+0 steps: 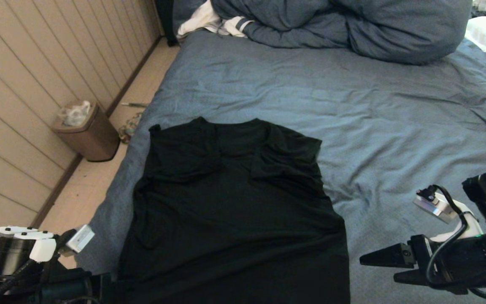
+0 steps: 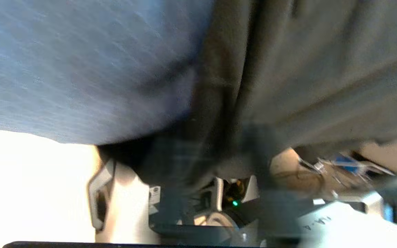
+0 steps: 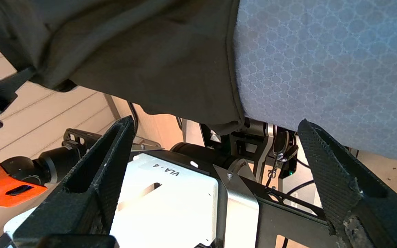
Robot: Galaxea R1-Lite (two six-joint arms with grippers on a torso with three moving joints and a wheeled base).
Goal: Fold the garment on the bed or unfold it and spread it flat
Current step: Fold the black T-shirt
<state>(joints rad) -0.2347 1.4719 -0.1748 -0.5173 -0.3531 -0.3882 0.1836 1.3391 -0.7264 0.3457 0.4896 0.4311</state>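
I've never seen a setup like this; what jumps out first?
A black T-shirt lies plain side up, sleeves folded in, on the near left of a big slate-blue bed. The right gripper hovers open beside its lower right corner. A bulky blue duvet is heaped at the far end.

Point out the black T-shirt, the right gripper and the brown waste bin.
black T-shirt point(image 1: 234, 211), head view, middle of its body.
right gripper point(image 1: 376, 268), head view, between its open fingertips.
brown waste bin point(image 1: 93, 137), head view, its front wall.
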